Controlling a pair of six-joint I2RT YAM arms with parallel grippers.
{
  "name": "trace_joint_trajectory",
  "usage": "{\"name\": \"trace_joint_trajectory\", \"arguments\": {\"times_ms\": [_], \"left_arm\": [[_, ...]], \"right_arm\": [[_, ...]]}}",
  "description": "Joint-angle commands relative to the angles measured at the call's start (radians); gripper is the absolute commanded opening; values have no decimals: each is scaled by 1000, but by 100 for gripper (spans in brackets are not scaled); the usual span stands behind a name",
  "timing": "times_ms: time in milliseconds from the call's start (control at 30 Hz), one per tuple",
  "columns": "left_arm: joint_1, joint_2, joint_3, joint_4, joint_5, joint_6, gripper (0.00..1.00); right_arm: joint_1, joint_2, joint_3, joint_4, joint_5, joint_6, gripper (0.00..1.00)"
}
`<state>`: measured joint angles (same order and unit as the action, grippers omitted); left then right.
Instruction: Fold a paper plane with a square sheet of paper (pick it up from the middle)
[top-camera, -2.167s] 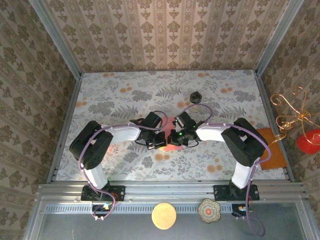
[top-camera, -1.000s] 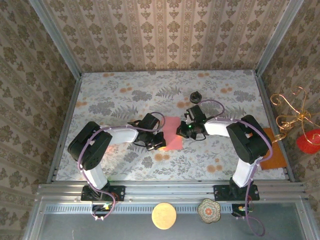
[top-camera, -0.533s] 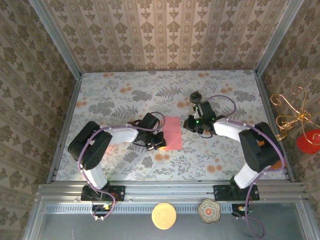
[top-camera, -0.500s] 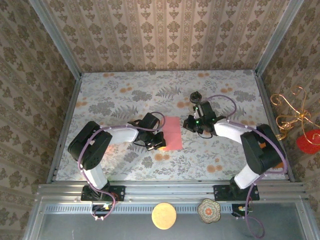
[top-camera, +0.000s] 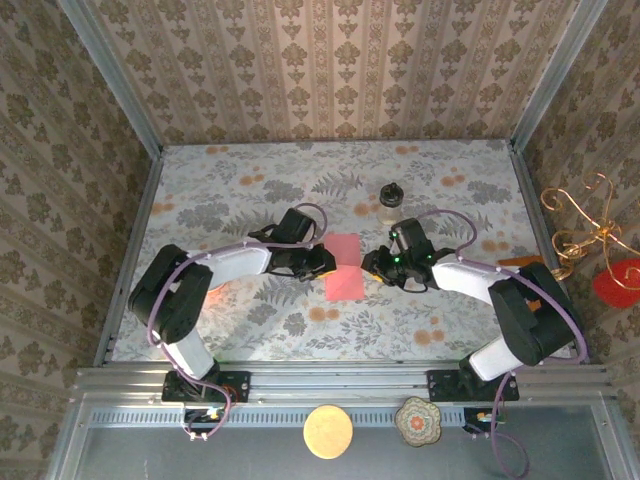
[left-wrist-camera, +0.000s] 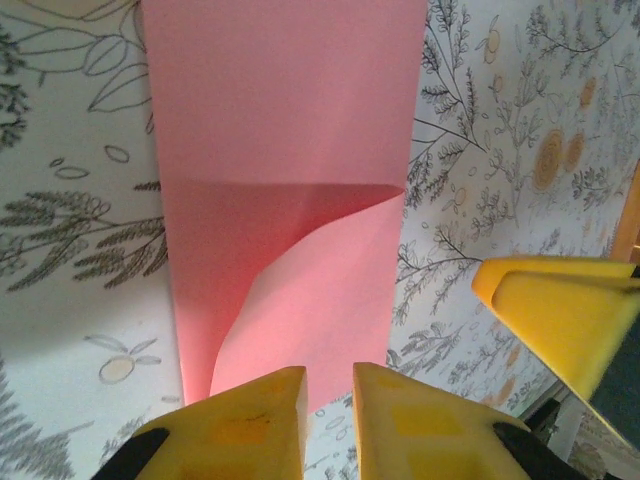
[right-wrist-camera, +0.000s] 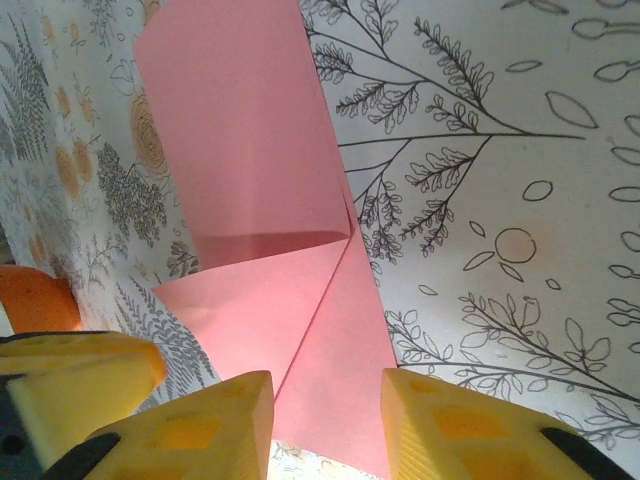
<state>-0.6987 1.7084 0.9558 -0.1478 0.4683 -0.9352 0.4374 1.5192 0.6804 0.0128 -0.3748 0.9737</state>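
The square sheet of paper (top-camera: 343, 268) lies on the flowered table as a narrow salmon-pink strip folded in half. One corner flap (right-wrist-camera: 255, 305) is turned over as a triangle and stands slightly raised. My left gripper (top-camera: 322, 262) is at the strip's left edge. Its yellow fingers (left-wrist-camera: 262, 425) stand a narrow gap apart at the flap's low edge (left-wrist-camera: 328, 400), with table showing through the gap. My right gripper (top-camera: 372, 268) is at the strip's right edge and stands open, its fingers (right-wrist-camera: 455, 430) straddling the near end of the paper. No dart-shaped plane is formed.
The small dark-lidded jar (top-camera: 390, 195) stands behind the right gripper. A sliver of the larger orange sheet (top-camera: 515, 262) shows beside the right arm at the table's right edge. Metal rails fence the table on all sides.
The right gripper swung away toward the jar, then came back to the paper's right edge. The left gripper moved farther back along the paper. A corner flap now shows folded over.
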Motion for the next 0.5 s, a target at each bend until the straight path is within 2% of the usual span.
{"name": "trace_joint_trajectory", "arguments": {"times_ms": [0,467], "left_arm": [[2,48,40,16,11,2,21],[25,129,17,39,-16,-33,21]], "right_arm": [[7,38,3,64,-37,57,36],[34,124,44,93,-35,63,37]]}}
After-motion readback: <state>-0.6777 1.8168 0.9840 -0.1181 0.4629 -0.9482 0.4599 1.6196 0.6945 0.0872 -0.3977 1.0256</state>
